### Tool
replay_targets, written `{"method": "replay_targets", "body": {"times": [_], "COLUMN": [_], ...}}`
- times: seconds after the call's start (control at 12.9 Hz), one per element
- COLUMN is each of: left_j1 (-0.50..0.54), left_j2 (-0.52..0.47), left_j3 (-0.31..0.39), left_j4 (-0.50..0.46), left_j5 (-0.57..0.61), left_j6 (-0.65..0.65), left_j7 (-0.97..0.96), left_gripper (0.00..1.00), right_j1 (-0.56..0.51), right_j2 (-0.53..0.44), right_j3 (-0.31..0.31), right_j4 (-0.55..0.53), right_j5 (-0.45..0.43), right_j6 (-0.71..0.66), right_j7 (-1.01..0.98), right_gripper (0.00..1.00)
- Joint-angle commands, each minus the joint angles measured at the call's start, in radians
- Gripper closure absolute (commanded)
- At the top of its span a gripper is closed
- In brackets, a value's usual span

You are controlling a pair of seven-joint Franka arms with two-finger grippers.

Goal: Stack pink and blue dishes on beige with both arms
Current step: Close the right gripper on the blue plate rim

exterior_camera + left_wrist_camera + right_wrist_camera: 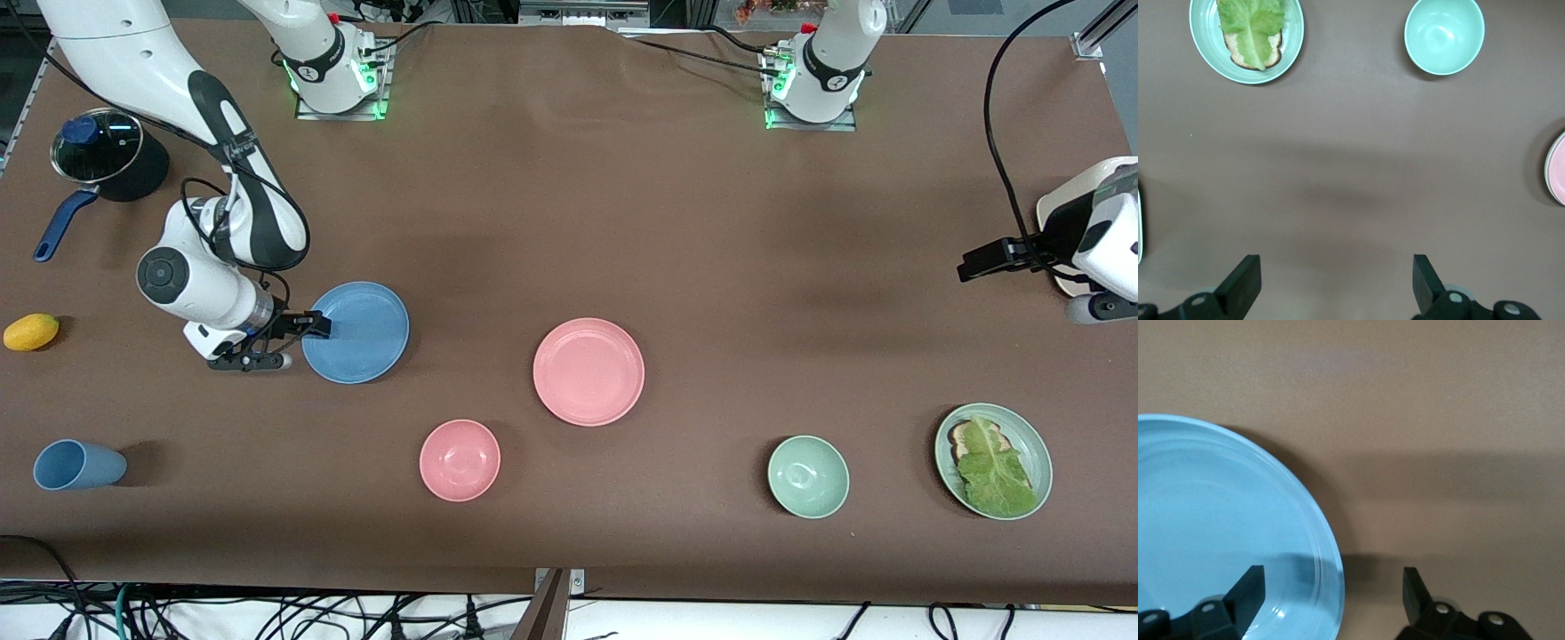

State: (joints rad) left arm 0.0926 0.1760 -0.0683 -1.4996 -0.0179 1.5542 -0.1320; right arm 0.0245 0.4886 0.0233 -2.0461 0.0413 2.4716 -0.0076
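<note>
1. Right gripper [302, 342] is sitting low at the rim of the blue plate [356, 332], twd the right arm's end of the table. Fingers are spread wide, straddling the rim: one finger [1245, 592] over the plate's inside, the other over bare cloth just outside. Not clamping yet.
2. Blue plate is lying flat on the brown table [569, 222], not lifted.
3. Pink plate [589, 371] is lying flat near mid-table, well apart from the blue one.
4. Left gripper [1337, 283] is waiting up in the air at the left arm's end of the table, fingers standing wide, holding nothing.
5. Beige plate [1053, 222] is showing only as a cream edge under the left arm's wrist, mostly hidden.
6. Nearer the front cam: pink bowl [460, 460], green bowl [808, 476], green plate w/ lettuce [993, 460], blue cup [78, 465].
</note>
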Motion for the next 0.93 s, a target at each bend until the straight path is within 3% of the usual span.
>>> {"method": "replay_targets", "body": {"times": [0.0, 0.54, 0.62, 0.85], "left_j1": [-0.005, -0.010, -0.005, -0.004], "left_j2": [-0.052, -0.044, -0.044, -0.046], "left_j3": [0.019, 0.009, 0.010, 0.010], "left_j4": [-0.051, -0.037, -0.036, -0.036], "left_j5": [-0.017, -0.008, -0.008, -0.010], "left_j6": [0.024, 0.018, 0.018, 0.018], "left_j7": [0.018, 0.015, 0.015, 0.015], "left_gripper": [0.00, 0.00, 0.00, 0.00], "right_j1": [-0.006, -0.005, -0.005, -0.006], "right_j2": [0.002, 0.010, 0.010, 0.010], "right_j3": [0.007, 0.029, 0.029, 0.029], "right_j4": [-0.003, -0.003, -0.003, -0.003], "right_j5": [0.018, 0.019, 0.019, 0.019], "right_j6": [0.021, 0.030, 0.030, 0.030], "right_j7": [0.001, 0.037, 0.037, 0.023], "right_gripper": [0.09, 0.10, 0.14, 0.39]}}
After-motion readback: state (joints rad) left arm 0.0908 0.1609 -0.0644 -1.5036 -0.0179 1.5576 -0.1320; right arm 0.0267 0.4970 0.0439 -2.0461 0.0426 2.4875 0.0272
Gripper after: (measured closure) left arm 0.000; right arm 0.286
